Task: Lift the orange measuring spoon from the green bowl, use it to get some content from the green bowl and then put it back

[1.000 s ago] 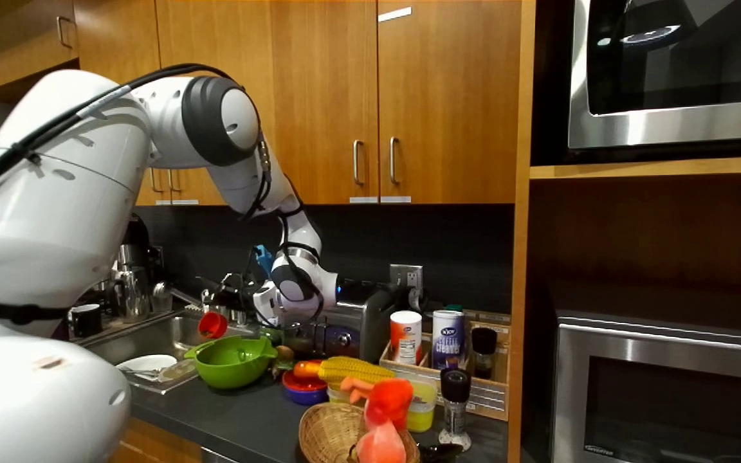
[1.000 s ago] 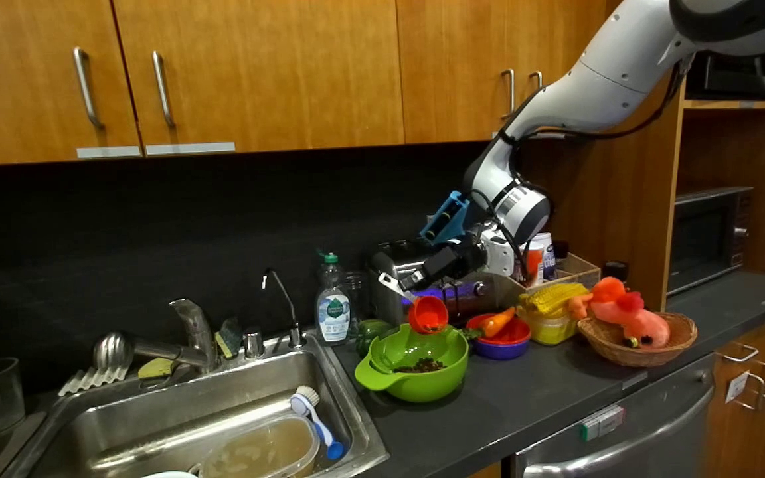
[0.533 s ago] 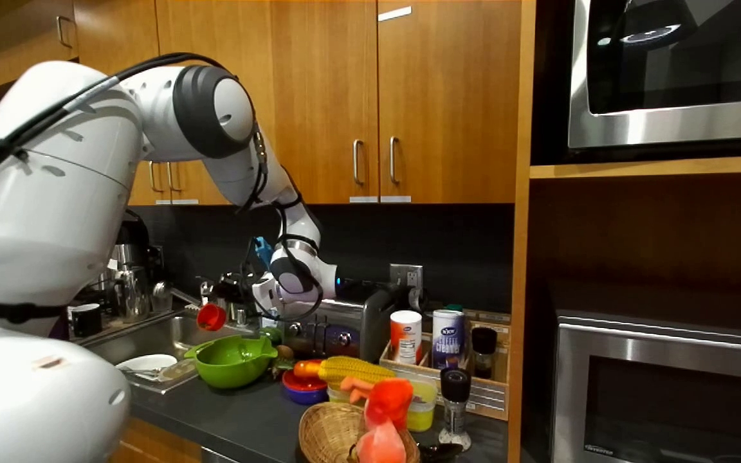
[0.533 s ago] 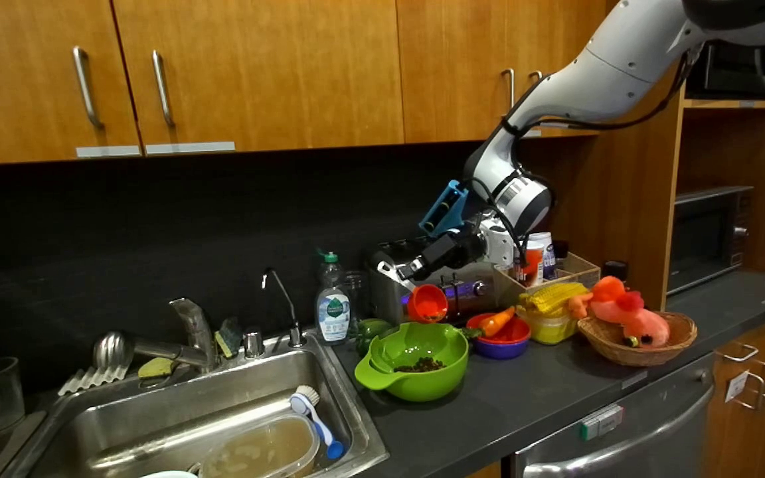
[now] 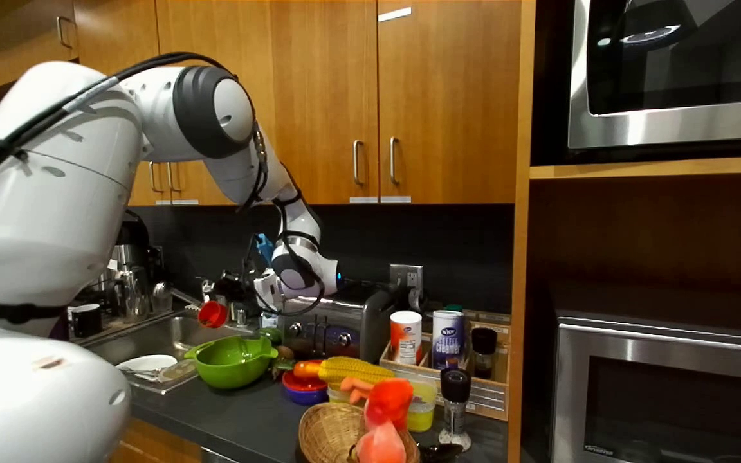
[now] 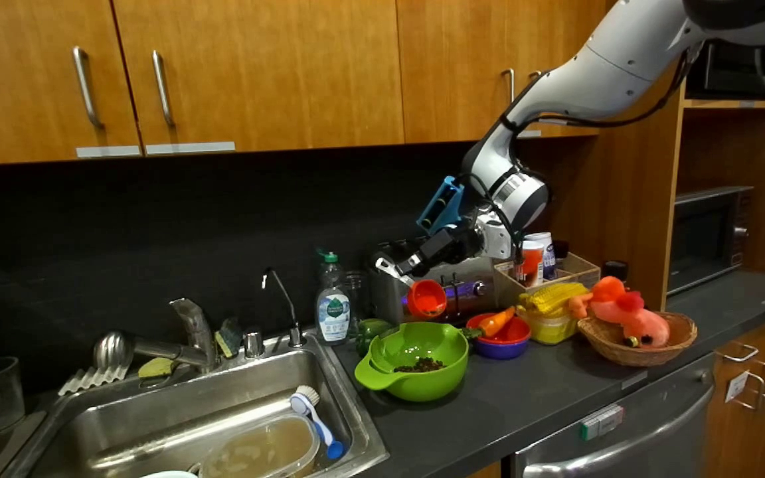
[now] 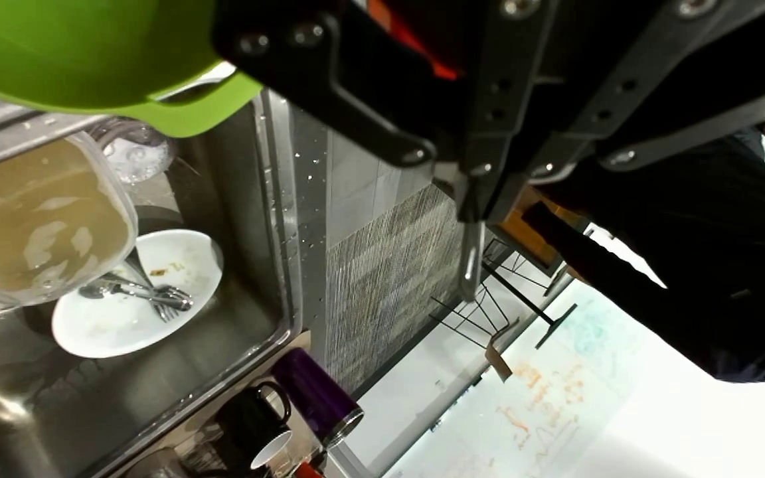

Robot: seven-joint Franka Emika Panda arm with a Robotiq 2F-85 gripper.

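The orange measuring spoon has an orange-red cup point(image 6: 427, 298) and a pale handle point(image 6: 389, 267). My gripper point(image 6: 406, 268) is shut on the handle; the handle's end point(image 7: 471, 262) sticks out past the fingertips in the wrist view. The cup hangs tilted above the green bowl point(image 6: 422, 385), apart from it, with some dark bits at its lower edge; it also shows in an exterior view point(image 5: 213, 314). Dark brown bits point(image 6: 422, 364) lie in the bowl's bottom. The bowl stands on the counter beside the sink. In the wrist view the cup is mostly hidden behind the gripper.
A sink point(image 6: 362, 431) with a plastic tub point(image 6: 266, 446) lies beside the bowl. A toaster point(image 5: 345, 334) and a soap bottle point(image 6: 334, 312) stand behind. Nested red and blue bowls point(image 6: 501, 348) with a toy carrot, and a woven basket point(image 6: 638, 355), stand farther along the counter.
The gripper and the spoon have risen a little above the green bowl. The spoon stays held and the bowl has not moved.
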